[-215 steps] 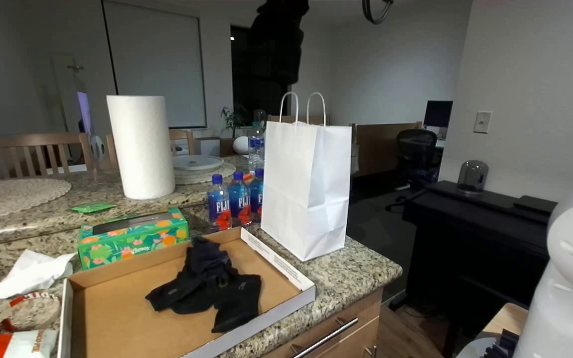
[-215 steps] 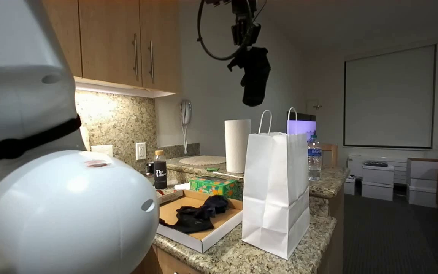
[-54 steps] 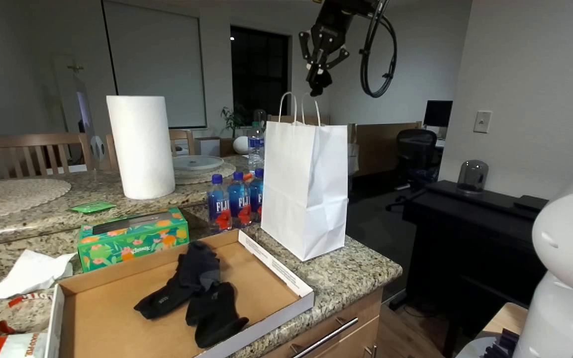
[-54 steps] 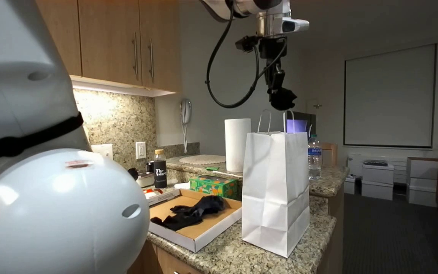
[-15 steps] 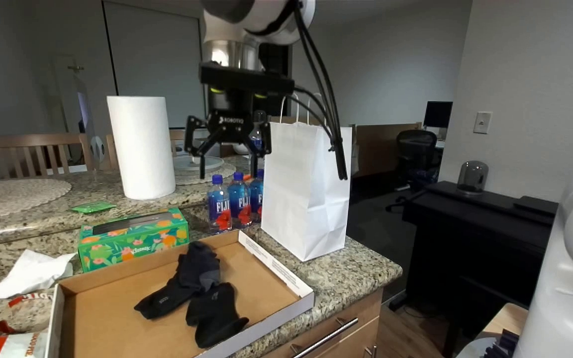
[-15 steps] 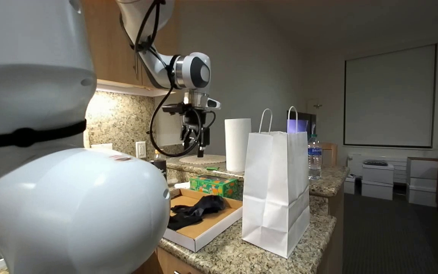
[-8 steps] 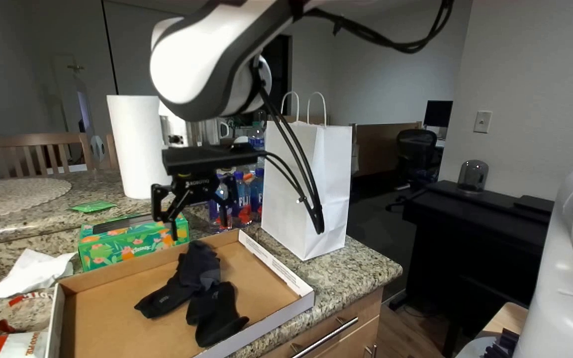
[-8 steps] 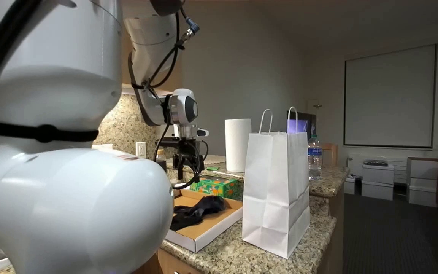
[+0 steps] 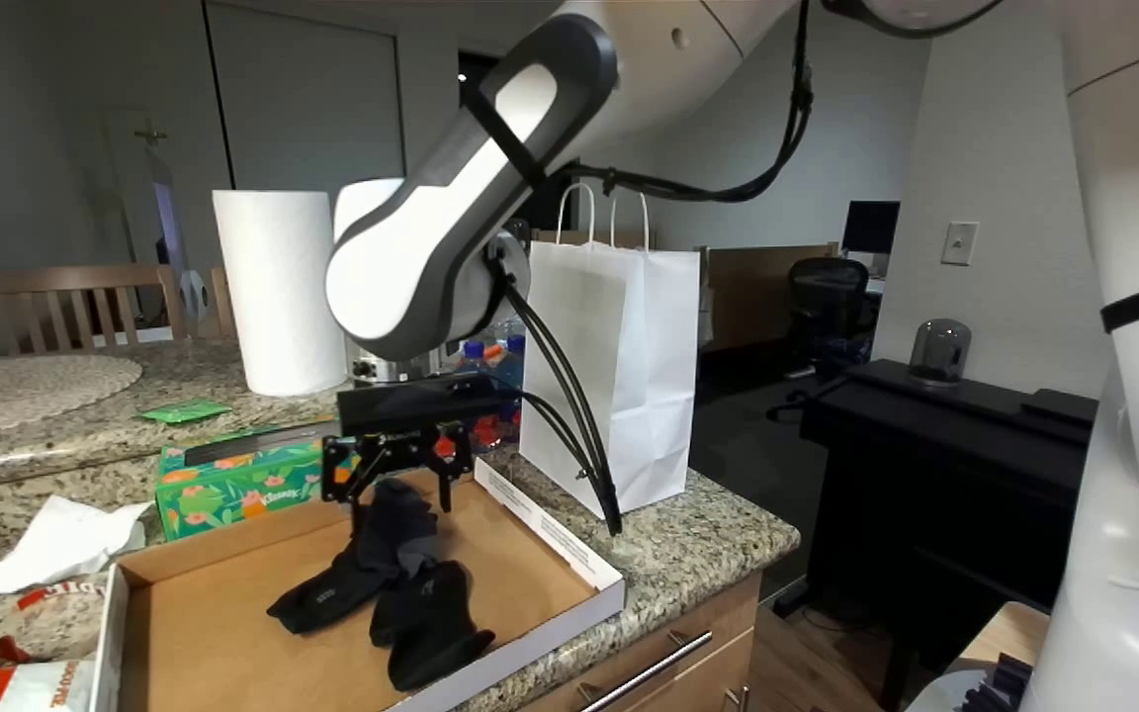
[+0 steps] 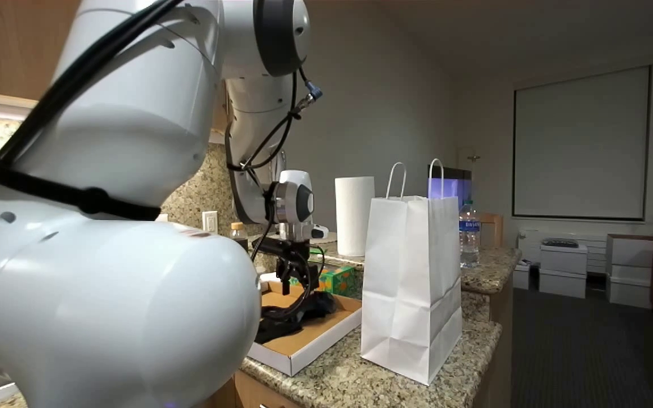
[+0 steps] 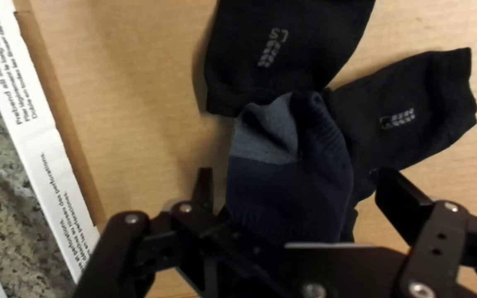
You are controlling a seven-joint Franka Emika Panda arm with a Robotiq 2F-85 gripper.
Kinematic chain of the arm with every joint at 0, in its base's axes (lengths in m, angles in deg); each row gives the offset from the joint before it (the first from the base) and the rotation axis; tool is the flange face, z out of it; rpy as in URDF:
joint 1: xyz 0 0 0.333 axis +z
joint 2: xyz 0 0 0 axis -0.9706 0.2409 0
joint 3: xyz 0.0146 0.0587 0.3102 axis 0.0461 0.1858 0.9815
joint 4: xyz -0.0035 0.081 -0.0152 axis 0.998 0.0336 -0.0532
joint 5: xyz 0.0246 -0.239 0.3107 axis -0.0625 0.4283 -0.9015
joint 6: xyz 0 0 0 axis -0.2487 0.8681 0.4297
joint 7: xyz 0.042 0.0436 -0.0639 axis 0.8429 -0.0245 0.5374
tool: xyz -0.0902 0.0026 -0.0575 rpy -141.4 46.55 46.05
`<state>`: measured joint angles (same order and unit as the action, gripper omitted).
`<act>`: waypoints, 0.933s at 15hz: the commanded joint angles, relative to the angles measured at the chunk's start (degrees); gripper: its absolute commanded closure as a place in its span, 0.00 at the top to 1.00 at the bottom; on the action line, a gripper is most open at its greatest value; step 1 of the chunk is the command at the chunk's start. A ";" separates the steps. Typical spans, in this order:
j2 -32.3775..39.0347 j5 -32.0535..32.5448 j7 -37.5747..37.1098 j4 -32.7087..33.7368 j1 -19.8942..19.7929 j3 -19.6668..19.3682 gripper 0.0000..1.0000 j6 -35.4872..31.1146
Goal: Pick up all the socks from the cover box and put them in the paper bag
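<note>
The gripper (image 11: 295, 176) is hanging over the dark socks (image 9: 431, 628) with its jaws spread wide, holding nothing; whether it is touching cloth, the views are not settling. In the wrist view its body is covering the lower end of a navy sock (image 11: 292, 190), and the top edge is cutting off a black one (image 11: 280, 54). The socks are lying bunched in the cover box (image 9: 223, 633), which the white arm (image 10: 105, 294) is partly hiding in an exterior view. Behind the gripper, blue-capped bottles (image 9: 510, 371) are showing only partly. The paper bag (image 9: 663, 396) is standing upright beside the box on a speckled counter (image 9: 718, 534). Beyond, an office chair (image 9: 827, 287) is showing small in the dim room (image 9: 861, 148).
</note>
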<state>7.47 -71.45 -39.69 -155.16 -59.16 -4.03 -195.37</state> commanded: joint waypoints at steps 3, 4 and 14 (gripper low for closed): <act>4.24 -1.28 -1.00 2.13 3.20 -2.14 0.95 -2.15; 4.58 -1.57 -0.86 2.43 3.45 -2.39 0.74 -2.11; 4.15 -3.59 0.21 4.21 2.27 -4.43 0.17 -0.78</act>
<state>12.57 -72.65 -39.88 -150.81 -56.35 -8.09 -196.44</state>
